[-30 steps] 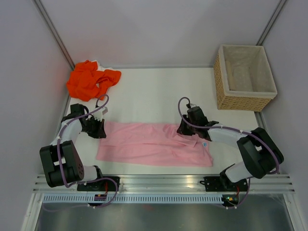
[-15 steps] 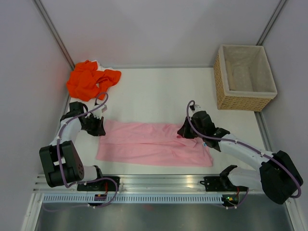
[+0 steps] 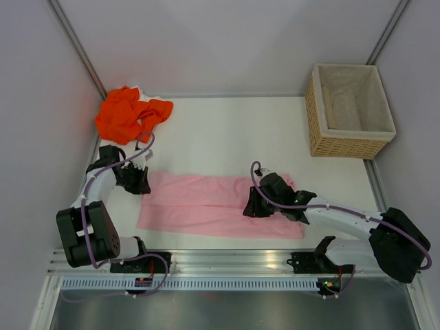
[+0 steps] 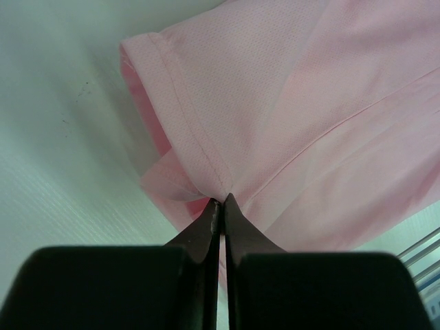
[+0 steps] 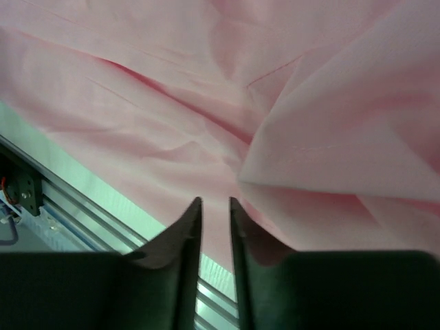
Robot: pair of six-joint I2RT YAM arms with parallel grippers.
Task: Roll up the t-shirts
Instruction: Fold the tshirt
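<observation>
The pale pink t-shirt (image 3: 199,206) lies flat across the near middle of the table. My left gripper (image 3: 141,184) is shut on a fold at its far left corner, and the wrist view shows the hem pinched between the tips (image 4: 220,199). My right gripper (image 3: 250,207) hovers low over the shirt's right half, its jaws a narrow gap apart with nothing between them (image 5: 214,201). A raised fold of pink cloth (image 5: 330,158) lies just right of it. The orange t-shirt (image 3: 130,113) is crumpled at the far left corner.
A woven wicker basket (image 3: 347,147) with pale lining stands at the far right. Side walls close in left and right. A metal rail (image 3: 227,260) runs along the near edge, also in the right wrist view (image 5: 82,227).
My right gripper has moved from the shirt's far right edge leftward and nearer, over the shirt's right half. The left gripper has stayed in place on its corner.
</observation>
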